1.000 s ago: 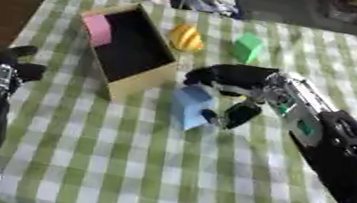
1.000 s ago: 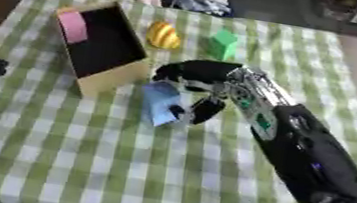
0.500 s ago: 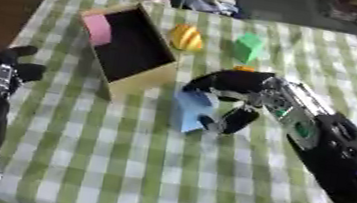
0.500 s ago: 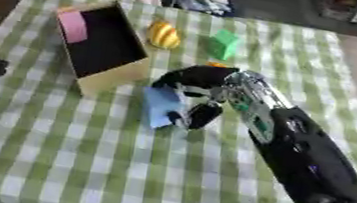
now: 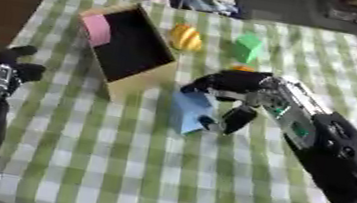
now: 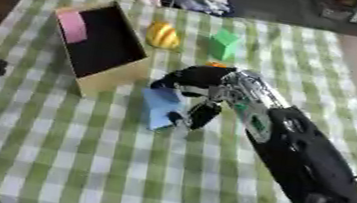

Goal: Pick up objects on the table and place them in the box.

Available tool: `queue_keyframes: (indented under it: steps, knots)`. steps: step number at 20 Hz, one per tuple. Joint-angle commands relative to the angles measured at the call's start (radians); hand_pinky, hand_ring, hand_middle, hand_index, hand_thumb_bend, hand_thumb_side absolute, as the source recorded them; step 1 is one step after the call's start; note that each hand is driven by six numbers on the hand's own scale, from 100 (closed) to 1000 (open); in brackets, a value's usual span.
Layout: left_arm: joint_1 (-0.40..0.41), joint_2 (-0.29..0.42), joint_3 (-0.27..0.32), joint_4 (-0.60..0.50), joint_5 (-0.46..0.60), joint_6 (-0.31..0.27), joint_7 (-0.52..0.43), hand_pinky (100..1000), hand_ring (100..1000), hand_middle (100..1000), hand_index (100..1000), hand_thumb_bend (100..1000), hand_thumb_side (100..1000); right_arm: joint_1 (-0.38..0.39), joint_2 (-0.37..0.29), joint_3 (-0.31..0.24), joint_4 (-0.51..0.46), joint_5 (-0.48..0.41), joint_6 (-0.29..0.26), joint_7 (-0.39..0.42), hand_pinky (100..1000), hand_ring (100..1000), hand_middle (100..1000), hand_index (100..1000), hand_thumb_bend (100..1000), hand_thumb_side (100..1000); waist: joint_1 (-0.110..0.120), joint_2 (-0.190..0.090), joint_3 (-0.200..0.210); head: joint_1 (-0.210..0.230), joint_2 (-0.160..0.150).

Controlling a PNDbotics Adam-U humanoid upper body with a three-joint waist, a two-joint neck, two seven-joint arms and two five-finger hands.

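Black right robot hand (image 5: 235,93) open at the light-blue block (image 5: 189,113), thumb and fingers not yet pinching its sides.

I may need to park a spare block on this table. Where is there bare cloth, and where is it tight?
Bare cloth fills the near half of the table, between the left robot hand and the right arm. The far half is tight: the box, yellow object, green block, and blue block at the right robot hand.

Behind the right hand (image 5: 235,93), just past the blue block (image 5: 190,114), only a sliver of something orange (image 5: 242,68) shows. The hand covers the block's far upper edge. The box's (image 5: 128,50) dark inside gives no detail.
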Motion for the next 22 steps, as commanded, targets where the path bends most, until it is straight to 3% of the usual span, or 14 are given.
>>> queue_keyframes:
  steps: [1, 6, 15, 22]
  knots:
    - [-0.009, 0.005, 0.000, -0.016, 0.003, -0.002, -0.001, 727, 671, 755, 768, 100, 869, -0.011, -0.009, -0.014, -0.010, -0.018, 0.002, -0.068, 871, 796, 498, 1000, 100, 255, -0.009, 0.002, -0.001, 0.001, 0.005]
    - [-0.008, 0.006, 0.000, -0.017, 0.003, -0.002, 0.000, 727, 671, 754, 768, 100, 868, -0.025, -0.032, -0.028, -0.037, -0.092, 0.017, -0.157, 852, 762, 454, 994, 100, 233, -0.010, 0.000, -0.004, 0.002, 0.005]
    - [-0.011, 0.009, 0.000, -0.023, 0.007, -0.004, 0.000, 727, 670, 754, 768, 100, 864, -0.093, -0.126, -0.087, -0.101, -0.223, 0.106, -0.177, 849, 756, 441, 991, 100, 217, -0.013, -0.002, -0.002, -0.001, 0.005]
    - [-0.027, 0.008, -0.008, -0.025, 0.015, -0.005, -0.002, 726, 669, 752, 769, 100, 860, -0.190, -0.136, -0.162, -0.025, -0.180, 0.162, -0.203, 859, 763, 452, 995, 100, 218, -0.011, 0.006, 0.033, -0.035, 0.005]
